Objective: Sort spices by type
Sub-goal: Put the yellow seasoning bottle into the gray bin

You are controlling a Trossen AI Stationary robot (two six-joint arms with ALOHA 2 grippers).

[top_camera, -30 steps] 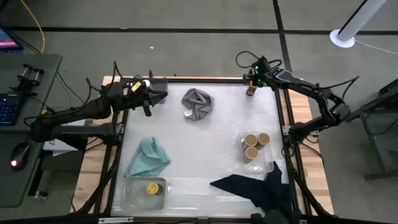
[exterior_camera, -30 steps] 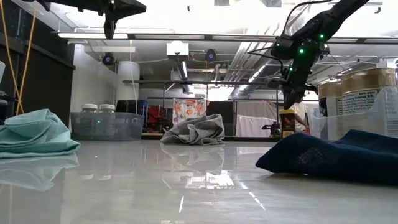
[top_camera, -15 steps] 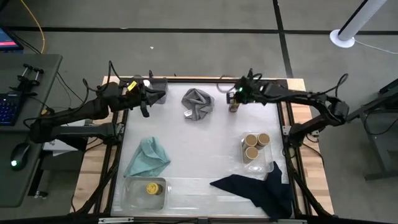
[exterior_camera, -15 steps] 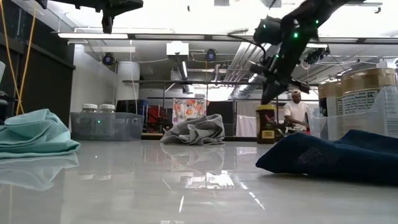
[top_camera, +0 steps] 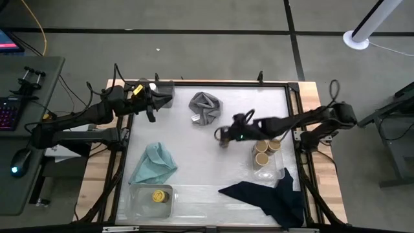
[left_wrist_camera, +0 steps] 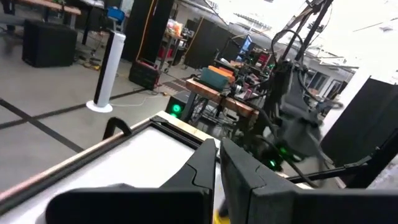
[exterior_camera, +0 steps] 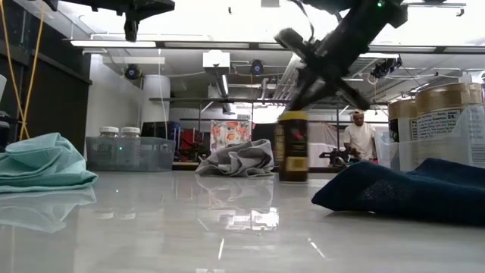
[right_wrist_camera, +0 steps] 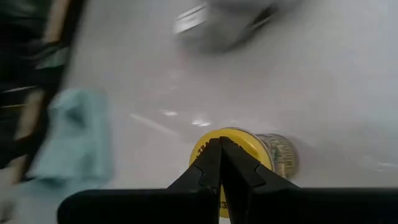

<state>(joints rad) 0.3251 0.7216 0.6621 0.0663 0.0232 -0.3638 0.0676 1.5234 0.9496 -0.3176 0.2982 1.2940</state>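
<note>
While the left gripper (top_camera: 152, 97) is being kept raised at the far left corner, fingers pressed together on nothing, a yellow-capped spice jar (exterior_camera: 293, 146) is being carried by the right gripper (top_camera: 223, 136), pinched at the cap. Since a second ago it is being brought from the far right corner toward mid-table, beyond the clear tray (top_camera: 137, 206) holding the matching yellow-capped jar (top_camera: 158, 195).

The labels on the spice jars (exterior_camera: 293, 146) cannot be read.
</note>
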